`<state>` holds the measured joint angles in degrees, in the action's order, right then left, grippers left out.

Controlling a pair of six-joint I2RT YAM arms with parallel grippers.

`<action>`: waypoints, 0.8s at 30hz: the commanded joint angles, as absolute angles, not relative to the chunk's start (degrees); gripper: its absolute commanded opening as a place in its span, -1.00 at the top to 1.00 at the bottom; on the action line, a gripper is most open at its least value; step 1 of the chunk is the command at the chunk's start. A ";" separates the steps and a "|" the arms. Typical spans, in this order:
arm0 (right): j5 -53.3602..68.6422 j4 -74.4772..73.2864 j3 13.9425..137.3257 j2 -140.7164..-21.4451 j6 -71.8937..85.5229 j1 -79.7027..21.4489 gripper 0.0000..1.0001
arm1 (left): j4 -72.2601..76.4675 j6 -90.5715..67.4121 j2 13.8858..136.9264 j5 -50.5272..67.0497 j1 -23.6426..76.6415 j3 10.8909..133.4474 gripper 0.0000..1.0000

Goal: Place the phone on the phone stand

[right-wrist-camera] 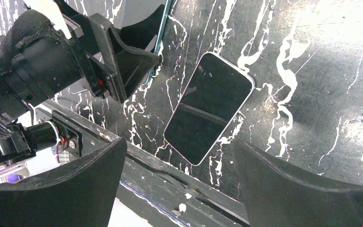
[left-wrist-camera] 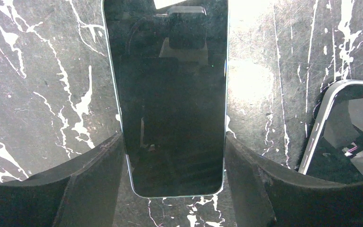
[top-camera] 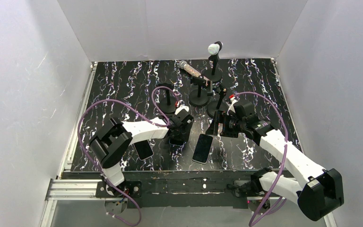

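A dark phone [left-wrist-camera: 170, 94] with a teal rim lies flat on the marbled table, screen up. My left gripper [left-wrist-camera: 174, 139] straddles its near end, and both fingers press against its long sides. From above, that gripper [top-camera: 178, 132] covers nearly all of this phone. A black stand on a round base [top-camera: 168, 100] rises just behind it; I cannot tell whether it is the phone stand. My right gripper [right-wrist-camera: 179, 146] hangs open above a second phone [right-wrist-camera: 209, 115] and the table's front edge, holding nothing. In the top view it [top-camera: 216, 127] sits right of centre.
A third phone [top-camera: 144, 149] lies left of my left gripper. The second phone [top-camera: 203, 148] lies near the front edge. Further stands [top-camera: 198, 94] [top-camera: 216, 106] and two microphones [top-camera: 214, 48] [top-camera: 189, 69] crowd the back middle. White walls enclose the table.
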<state>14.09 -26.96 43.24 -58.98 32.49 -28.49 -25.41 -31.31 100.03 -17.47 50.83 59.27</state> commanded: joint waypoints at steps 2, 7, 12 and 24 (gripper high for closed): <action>15.48 -25.31 45.64 -59.82 31.54 -28.08 -0.83 | -26.77 -29.89 94.82 -21.14 51.15 55.42 1.00; 17.12 -24.45 46.58 -60.82 32.15 -27.69 -0.83 | -23.23 -28.58 86.37 -22.05 52.03 51.92 1.00; 18.94 -23.64 47.56 -61.84 32.64 -27.51 -0.83 | -20.32 -26.36 79.41 -21.69 53.15 48.11 1.00; 29.01 -19.64 49.81 -62.49 32.65 -27.38 -0.81 | -12.93 -19.58 65.25 -19.70 58.50 40.98 1.00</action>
<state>22.79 -23.68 46.70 -62.37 32.80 -27.70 -18.24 -23.00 69.87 -19.33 56.97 41.06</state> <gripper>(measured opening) 0.915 0.673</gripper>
